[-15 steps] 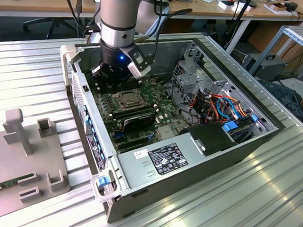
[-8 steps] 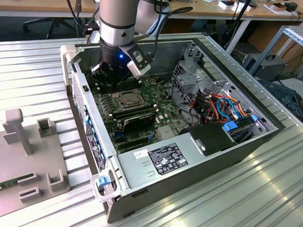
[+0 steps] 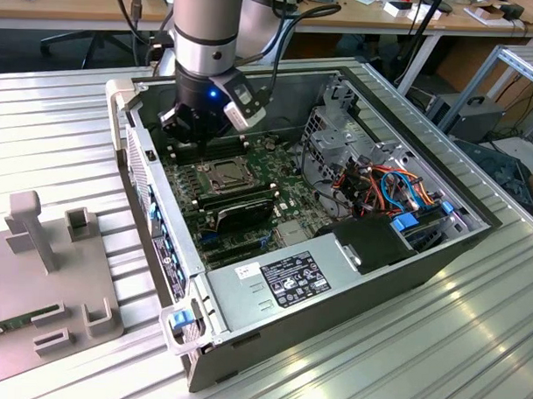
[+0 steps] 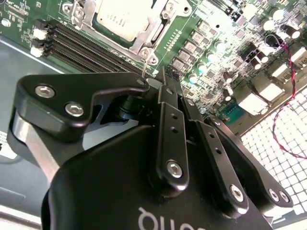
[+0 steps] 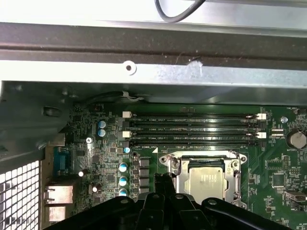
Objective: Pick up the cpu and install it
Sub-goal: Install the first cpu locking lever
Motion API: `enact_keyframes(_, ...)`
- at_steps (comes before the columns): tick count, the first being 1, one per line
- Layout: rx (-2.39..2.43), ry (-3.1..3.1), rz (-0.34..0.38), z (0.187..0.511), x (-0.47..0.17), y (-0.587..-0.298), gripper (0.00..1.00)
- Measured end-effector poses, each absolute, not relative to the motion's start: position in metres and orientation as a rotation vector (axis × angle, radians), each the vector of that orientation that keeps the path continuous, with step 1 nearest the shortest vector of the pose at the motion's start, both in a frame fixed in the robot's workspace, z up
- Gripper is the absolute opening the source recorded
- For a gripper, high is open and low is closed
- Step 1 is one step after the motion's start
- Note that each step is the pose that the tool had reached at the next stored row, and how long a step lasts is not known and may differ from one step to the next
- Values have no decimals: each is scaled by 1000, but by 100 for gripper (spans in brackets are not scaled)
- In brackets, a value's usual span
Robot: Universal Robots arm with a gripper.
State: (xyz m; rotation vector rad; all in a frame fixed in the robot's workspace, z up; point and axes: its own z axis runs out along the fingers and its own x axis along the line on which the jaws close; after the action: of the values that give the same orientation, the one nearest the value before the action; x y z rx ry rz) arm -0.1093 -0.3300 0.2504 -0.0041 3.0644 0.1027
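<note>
Ribbed metal table (image 3: 471, 347) carrying an open computer case (image 3: 395, 283), desks (image 3: 80, 9) behind. Printing present: a black-and-white label (image 3: 290, 279) on the power supply (image 3: 245, 308), and fine white lettering on the green board (image 5: 110, 158) beside the memory slots (image 5: 192, 128). Gripper (image 3: 199, 138) low over the board near the case's far wall in the exterior view. In both wrist views its black fingers (image 4: 169, 120) are drawn together at the tips, gripping nothing, just beside the socket (image 5: 236, 167). The cpu (image 5: 207, 179), silver-grey top up, lies seated in that socket, apart from the fingers.
</note>
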Motion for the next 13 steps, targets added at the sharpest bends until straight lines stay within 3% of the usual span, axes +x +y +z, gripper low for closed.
enact_keyframes(5, -2, 3053, 163, 250, -113, -330, 11)
enact_keyframes(13, -2, 3051, 167, 252, -114, -330, 11)
